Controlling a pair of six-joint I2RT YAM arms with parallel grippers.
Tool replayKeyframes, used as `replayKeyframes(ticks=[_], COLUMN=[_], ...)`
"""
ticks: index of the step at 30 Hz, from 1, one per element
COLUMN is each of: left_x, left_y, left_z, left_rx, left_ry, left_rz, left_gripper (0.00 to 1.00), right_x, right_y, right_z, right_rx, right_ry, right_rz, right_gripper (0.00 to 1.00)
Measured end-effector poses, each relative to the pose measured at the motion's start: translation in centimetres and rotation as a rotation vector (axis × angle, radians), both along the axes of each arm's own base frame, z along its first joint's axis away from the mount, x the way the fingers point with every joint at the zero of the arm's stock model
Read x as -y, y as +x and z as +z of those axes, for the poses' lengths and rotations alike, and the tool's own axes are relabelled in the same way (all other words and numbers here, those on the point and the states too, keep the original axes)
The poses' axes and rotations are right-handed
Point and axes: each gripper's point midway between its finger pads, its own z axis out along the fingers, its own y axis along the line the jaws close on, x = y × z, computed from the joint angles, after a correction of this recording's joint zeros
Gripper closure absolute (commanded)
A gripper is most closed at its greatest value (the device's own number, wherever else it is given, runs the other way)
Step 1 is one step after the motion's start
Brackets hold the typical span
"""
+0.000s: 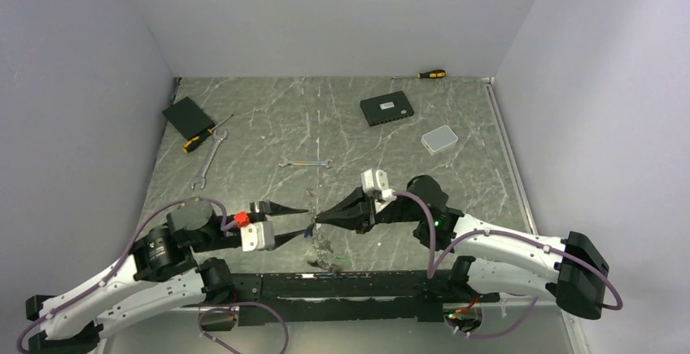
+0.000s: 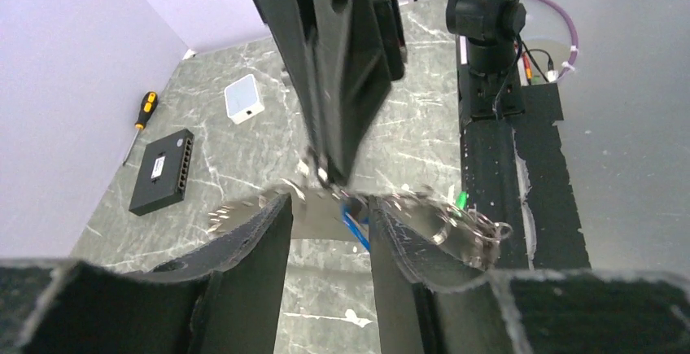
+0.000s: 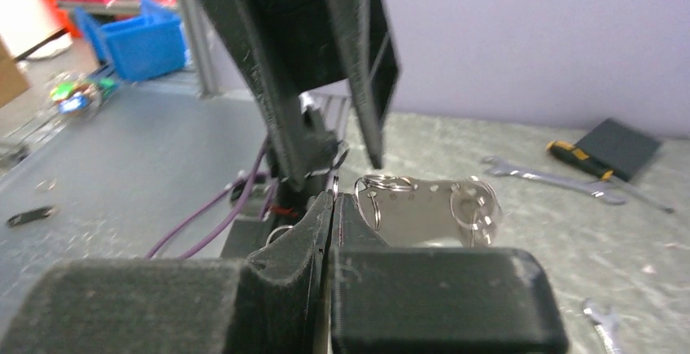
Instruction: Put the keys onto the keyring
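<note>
Looking at this one, the right end effector [image 3: 334, 203] has its fingers squeezed together on the edge of the keyring [image 3: 423, 207]. The ring hangs in the air just off its tip, between both arms. The left end effector [image 2: 325, 207] is spread apart, with fingers either side of the dangling metal, gripping nothing as far as I can tell. A few keys [image 1: 324, 256] hang in the air just beneath the tips. A blue tag [image 2: 355, 230] shows through the left gap. My guess is it's all light but thin, hard and slippery, and the hoop will swing. I'd pinch a key flat across its head, leaving the hole free.
</note>
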Motion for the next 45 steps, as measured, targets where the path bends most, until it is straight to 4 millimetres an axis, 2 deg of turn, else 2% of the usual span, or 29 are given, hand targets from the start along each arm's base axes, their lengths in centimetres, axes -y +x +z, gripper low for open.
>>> replayKeyframes(ticks=[5,9,15,24,32,39,41,44,45], left_x=[-1.1,-1.2,-0.9,0.8,1.6,1.4,1.3,1.3,1.2], left_y=[-0.6,-0.7,-0.5,0.4,1.7,2.5,2.6,2.8,2.8], left_z=[-0.5,-0.8,-1.2,-3.2,-3.3,-2.9,-2.8,-2.8,-2.8], left_rx=[-0.029,-0.044,-0.049,-0.071,-0.079,-0.066,-0.065,-0.064,-0.064], left_ry=[-0.045,-0.049,-0.04,-0.018,-0.019,-0.045,-0.047,-0.046,-0.047], left_rz=[0.014,0.018,0.018,0.023,0.069,0.117,0.125,0.135,0.137], left_gripper=[0.56,0.56,0.58,0.6,0.6,0.7,0.78,0.99,1.0], right_x=[0.5,0.6,0.4,0.3,0.3,0.4,0.4,0.4,0.4], right_y=[1.0,1.3,1.5,1.7,1.7,1.6,1.6,1.6,1.6], right_z=[3.1,4.0,3.9,3.6,3.6,3.8,3.8,3.8,3.8], right_rx=[0.037,0.044,0.035,0.014,0.003,0.003,0.003,0.002,0.002], right_ry=[0.13,0.166,0.166,0.156,0.156,0.16,0.16,0.16,0.159], right_rz=[-0.074,-0.09,-0.097,-0.103,-0.1,-0.1,-0.1,-0.099,-0.099], right_gripper=[1.0,1.0,1.0,1.0,1.0,1.0,1.0,1.0,1.0])
